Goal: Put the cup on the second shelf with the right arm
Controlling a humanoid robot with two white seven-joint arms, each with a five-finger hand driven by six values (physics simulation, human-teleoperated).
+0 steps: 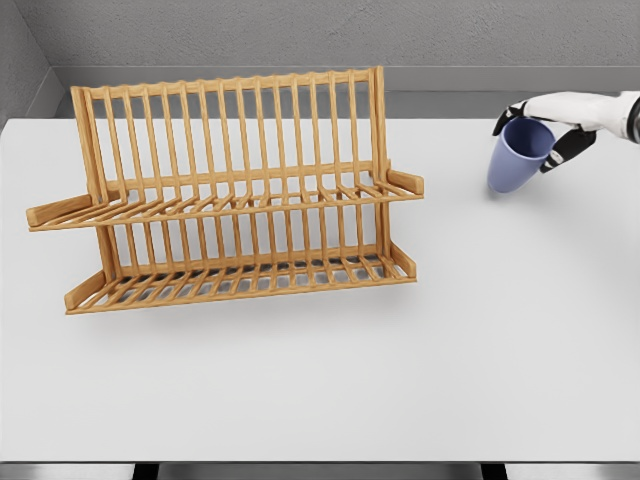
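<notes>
Gripping the tilted cup (518,156), the right robot hand (553,128) is partly hidden behind it.

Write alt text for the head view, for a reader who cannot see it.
The robot's right hand grips a blue cup, tilted, at the far right of a white table. A two-tier wooden dish rack stands to the left, both shelves bare. No left arm is visible.
</notes>
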